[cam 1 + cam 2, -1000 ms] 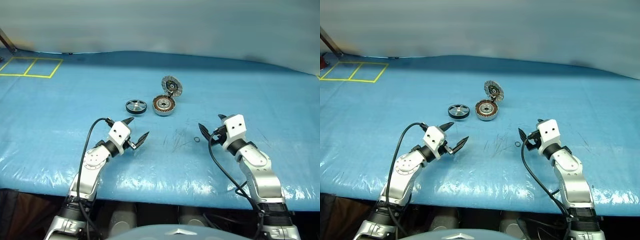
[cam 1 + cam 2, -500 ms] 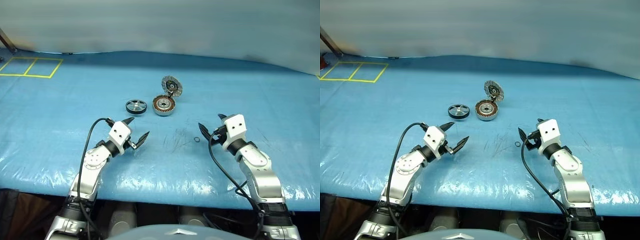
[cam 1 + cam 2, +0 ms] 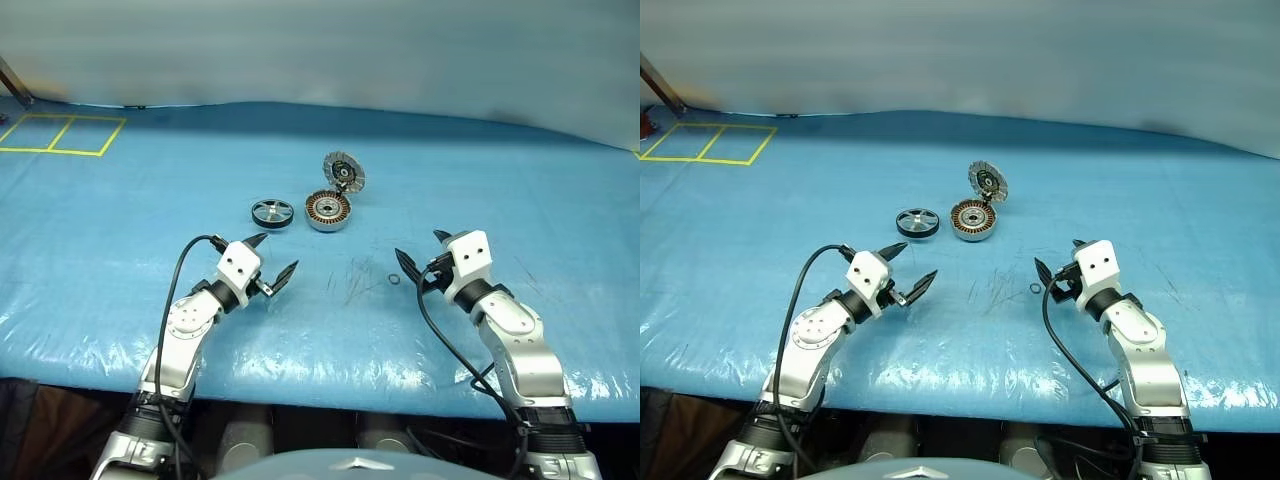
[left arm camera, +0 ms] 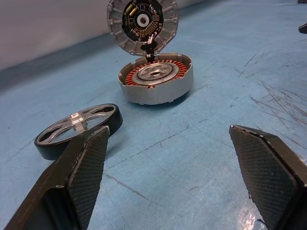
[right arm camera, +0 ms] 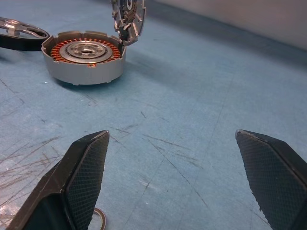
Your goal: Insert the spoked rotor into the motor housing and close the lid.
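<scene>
Both grippers, left and right, hover spread and empty at lower frame, rotor beside housing mid-frame, lid raised

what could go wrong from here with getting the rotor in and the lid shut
1. The spoked rotor lies flat on the blue mat, so the open left gripper may struggle to get under its thin rim.
2. The lid stands upright over the motor housing; a bump could drop it shut early.
3. The small ring by the right gripper could get swept away.
</scene>
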